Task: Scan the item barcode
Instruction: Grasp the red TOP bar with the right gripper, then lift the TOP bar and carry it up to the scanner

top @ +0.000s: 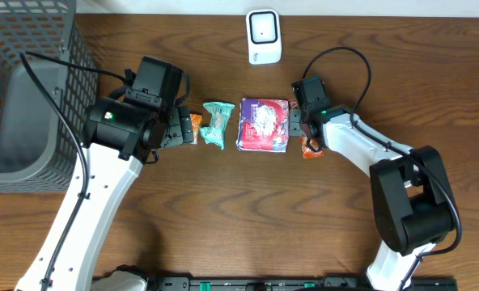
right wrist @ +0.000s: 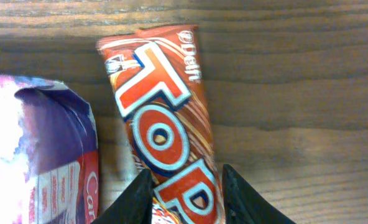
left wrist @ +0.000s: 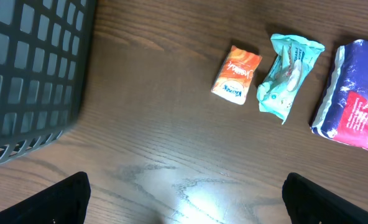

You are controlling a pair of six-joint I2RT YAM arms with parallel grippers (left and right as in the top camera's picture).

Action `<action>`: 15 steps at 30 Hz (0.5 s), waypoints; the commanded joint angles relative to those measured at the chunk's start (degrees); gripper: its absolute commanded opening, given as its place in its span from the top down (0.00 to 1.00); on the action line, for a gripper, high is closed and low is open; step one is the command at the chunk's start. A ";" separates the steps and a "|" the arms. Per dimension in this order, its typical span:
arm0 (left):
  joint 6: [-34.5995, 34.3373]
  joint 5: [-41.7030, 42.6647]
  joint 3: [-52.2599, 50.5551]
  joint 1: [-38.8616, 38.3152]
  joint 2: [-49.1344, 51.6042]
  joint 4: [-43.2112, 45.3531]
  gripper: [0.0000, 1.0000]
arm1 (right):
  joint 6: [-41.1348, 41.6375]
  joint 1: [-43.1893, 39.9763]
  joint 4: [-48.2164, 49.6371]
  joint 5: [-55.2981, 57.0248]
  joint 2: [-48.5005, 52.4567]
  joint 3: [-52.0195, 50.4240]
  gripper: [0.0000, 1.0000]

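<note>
A red TOP snack bar [right wrist: 162, 118] lies on the wooden table, just right of a purple-and-white pack [right wrist: 41, 155]. My right gripper [right wrist: 187, 199] has come down over the bar's near end, and both black fingers [right wrist: 137, 200] are closing on the wrapper's sides. From overhead, the bar [top: 311, 149] shows at both ends, above and below the right gripper's fingers. The white barcode scanner [top: 264, 36] stands at the back edge. My left gripper [left wrist: 184, 199] hangs open over bare wood, holding nothing.
An orange tissue packet [left wrist: 236, 73] and a teal wrapped item [left wrist: 288, 74] lie in a row left of the purple-and-white pack [top: 263, 124]. A grey wire basket [top: 21, 97] takes up the far left of the table.
</note>
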 commanded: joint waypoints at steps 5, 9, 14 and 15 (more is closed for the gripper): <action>-0.50 -0.13 0.46 0.31 -0.28 -0.15 0.02 | -2.29 0.22 0.68 0.83 5.60 0.00 0.55; -0.50 -0.13 0.46 0.31 -0.28 -0.15 0.02 | -2.89 0.13 0.04 0.87 6.82 0.00 0.48; -0.50 -0.13 0.46 0.31 -0.28 -0.15 0.02 | -2.36 -0.57 -1.03 0.63 6.78 0.17 0.78; -0.50 -0.13 0.46 0.31 -0.28 -0.15 0.02 | -1.99 -0.68 -1.20 0.61 6.78 0.22 0.84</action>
